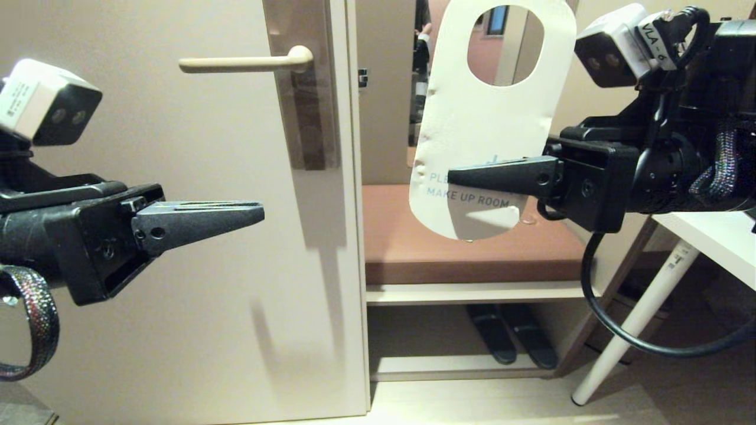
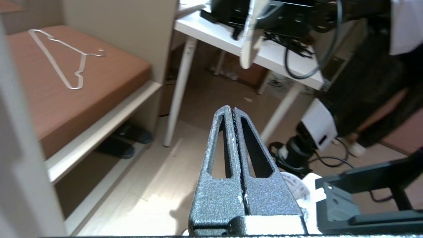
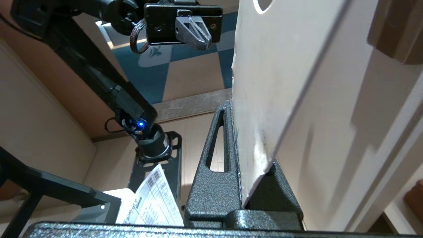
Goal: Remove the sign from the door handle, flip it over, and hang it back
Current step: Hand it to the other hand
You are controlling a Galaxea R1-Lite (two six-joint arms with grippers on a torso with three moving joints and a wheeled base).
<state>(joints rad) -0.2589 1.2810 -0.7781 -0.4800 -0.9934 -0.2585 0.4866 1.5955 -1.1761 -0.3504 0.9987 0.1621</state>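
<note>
- The head view looks forward and slightly down at the beige door [image 1: 177, 248], close, with both arms in frame.
- The left wrist view faces past its fingers toward the brown cushioned bench [image 2: 82, 86].
- The right wrist view looks along the white card sign [image 3: 264, 82]; the sign probably also shows, blurred, in the left wrist view.

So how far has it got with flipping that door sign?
Done: the sign is off the door handle. In hand: the right end effector grips its lower part, white "MAKE UP ROOM" side showing to the head camera. The left end effector is shut and empty. Left: hanging it back with the other side out.
</note>
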